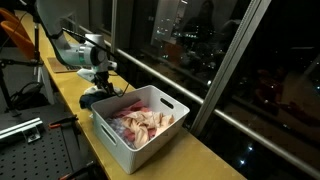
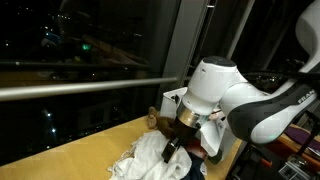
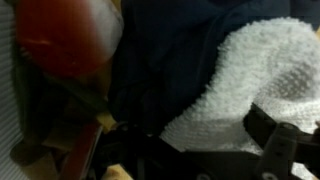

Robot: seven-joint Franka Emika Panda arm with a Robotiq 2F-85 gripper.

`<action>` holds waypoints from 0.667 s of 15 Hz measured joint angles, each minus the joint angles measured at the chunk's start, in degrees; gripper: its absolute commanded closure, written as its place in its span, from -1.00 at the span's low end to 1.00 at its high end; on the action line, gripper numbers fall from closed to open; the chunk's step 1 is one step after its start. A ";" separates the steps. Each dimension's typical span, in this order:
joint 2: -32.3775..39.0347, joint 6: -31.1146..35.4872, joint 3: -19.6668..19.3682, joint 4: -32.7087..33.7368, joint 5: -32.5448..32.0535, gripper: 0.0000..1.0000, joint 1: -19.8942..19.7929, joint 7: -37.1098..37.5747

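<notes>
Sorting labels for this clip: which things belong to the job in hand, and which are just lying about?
In hand: end effector, open, above white towel; dark blue cloth beside it.
Lying about: white bin, pink and white cloths inside; perforated metal board.

A white plastic slotted bin (image 1: 115, 140) of crumpled pink and cream cloths (image 1: 142, 122) stands on the long yellow wooden counter (image 1: 205, 158) beside dark windows (image 1: 180, 40).

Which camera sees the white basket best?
An exterior view: the whole white basket shows, full of pale cloths. In an exterior view past the arm, only a corner peeks out. The wrist view misses it.
</notes>
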 measured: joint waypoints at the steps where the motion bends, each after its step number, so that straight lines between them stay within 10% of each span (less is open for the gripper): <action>1: 1.28 2.03 -0.67 -0.48 1.23 -1.00 0.06 -0.57; 10: 5.94 11.30 -4.58 -1.81 12.96 0.54 3.25 -7.82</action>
